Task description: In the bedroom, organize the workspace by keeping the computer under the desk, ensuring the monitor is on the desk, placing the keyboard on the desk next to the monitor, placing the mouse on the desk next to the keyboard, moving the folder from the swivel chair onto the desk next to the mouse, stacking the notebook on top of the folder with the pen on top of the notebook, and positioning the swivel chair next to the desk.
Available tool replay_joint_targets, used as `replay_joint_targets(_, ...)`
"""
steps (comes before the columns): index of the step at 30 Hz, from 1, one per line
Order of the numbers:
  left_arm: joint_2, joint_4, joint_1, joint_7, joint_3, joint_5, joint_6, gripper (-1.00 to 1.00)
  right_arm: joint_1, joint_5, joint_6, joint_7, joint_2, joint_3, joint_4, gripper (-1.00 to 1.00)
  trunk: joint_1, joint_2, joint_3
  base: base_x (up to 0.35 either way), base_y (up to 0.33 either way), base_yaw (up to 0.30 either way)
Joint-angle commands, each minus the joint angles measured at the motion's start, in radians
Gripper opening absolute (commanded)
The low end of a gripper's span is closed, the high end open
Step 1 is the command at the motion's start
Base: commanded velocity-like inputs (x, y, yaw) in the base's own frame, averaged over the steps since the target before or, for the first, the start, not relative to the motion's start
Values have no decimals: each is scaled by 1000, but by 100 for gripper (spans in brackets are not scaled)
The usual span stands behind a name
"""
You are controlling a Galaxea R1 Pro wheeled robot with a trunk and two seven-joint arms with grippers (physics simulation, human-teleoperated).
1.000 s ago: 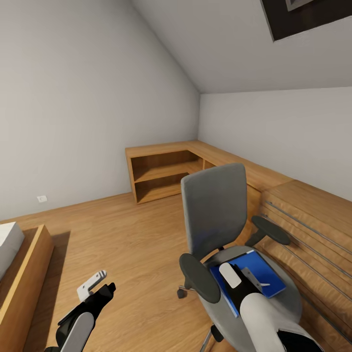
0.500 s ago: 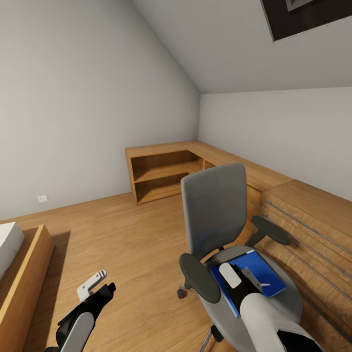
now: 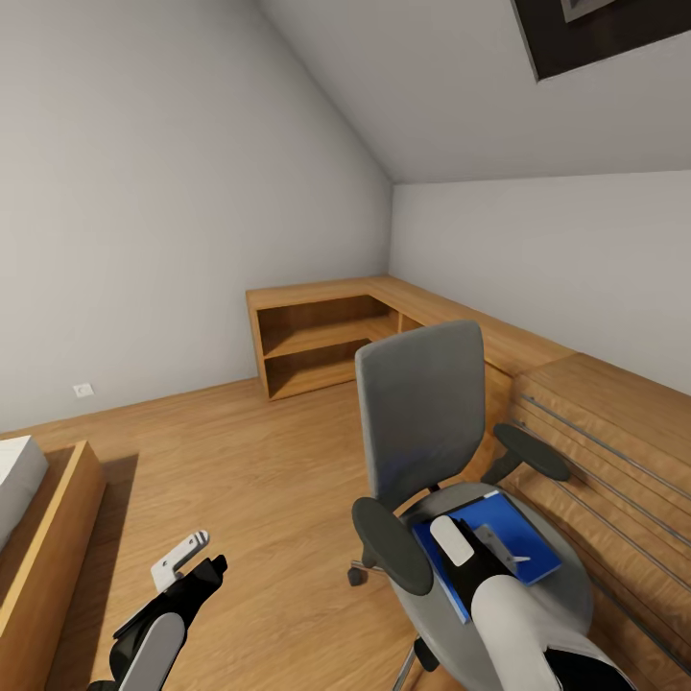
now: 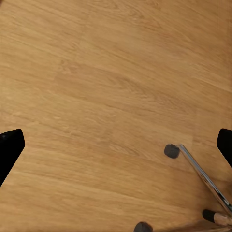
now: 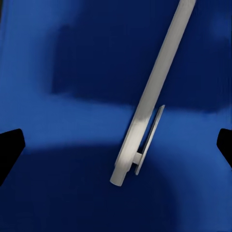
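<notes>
Right gripper (image 3: pixel 480 539) hangs directly above the flat bright-blue folder (image 3: pixel 523 537) on the grey upholstered swivel chair (image 3: pixel 422 422), jaws spread wide, empty. A thin white pen (image 5: pixel 154 92) lies between its fingertips. Judged: folder transfer not yet begun. Left gripper (image 3: pixel 197 566) spread wide over floor.

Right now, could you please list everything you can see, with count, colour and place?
swivel chair: one, grey with black armrests, in front of the robot, to the right.
folder: one, bright blue, flat on the chair seat.
pen: one, white, lying on the folder.
shelf unit: one, light wood, in the far corner.
chest: one, light wood with long bar handles, right of the chair.
bed frame: one, wooden, at the left edge.
floor: wooden.
left gripper: black fingers, open above the floor.
right gripper: black fingers, open above the pen and folder.
</notes>
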Motion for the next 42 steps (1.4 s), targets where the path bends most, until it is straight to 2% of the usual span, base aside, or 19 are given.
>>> replay_joint_targets(1,1,-1,-1,8,-2,6,2,100,0,-10,-23,-1,0,0,0,100,0,-1,-1,0,0,0)
replay_joint_targets(12,1,-1,-1,8,-2,6,2,100,0,12,-45,-2,-1,1,2,100,0,-1,-1,0,0,0)
replay_joint_targets(22,1,-1,-1,8,-2,6,2,100,0,15,-50,-5,-3,0,3,100,0,-1,-1,0,0,0)
replay_joint_targets(42,1,-1,-1,7,-3,6,3,100,0,14,-61,-58,-3,-2,0,100,0,-1,-1,0,0,0)
